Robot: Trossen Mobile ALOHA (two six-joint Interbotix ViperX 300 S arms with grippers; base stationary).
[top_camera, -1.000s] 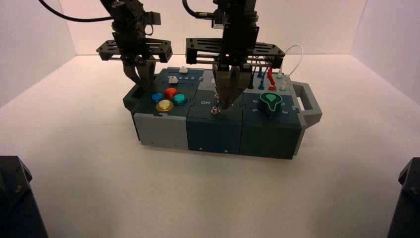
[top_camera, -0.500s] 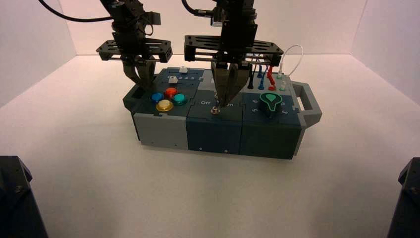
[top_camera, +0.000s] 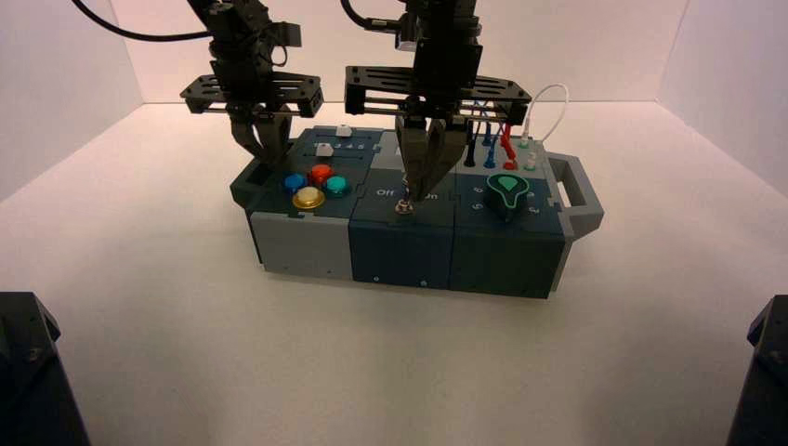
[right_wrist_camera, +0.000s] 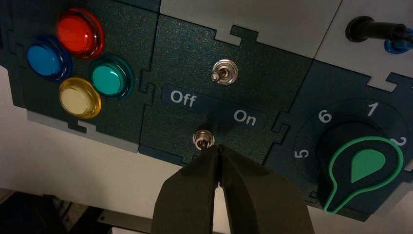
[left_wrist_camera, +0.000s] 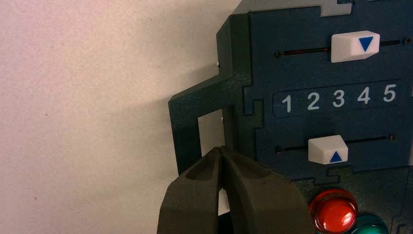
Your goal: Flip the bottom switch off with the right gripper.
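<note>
The right arm [top_camera: 448,46] is lowered from the far side, and its tool [top_camera: 417,186] is held over the middle, pointed downward, with the wide flat crossbar [top_camera: 437,85] spread nearly level above it. In the right wrist view its two dark tapered fingers [right_wrist_camera: 187,190] are seen brought together at the tips. The left arm [top_camera: 240,46] is kept parked to the left, its tool [top_camera: 269,163] hung low with the fingers [left_wrist_camera: 192,190] closed tip to tip and its shorter crossbar [top_camera: 252,91] carried near level.
</note>
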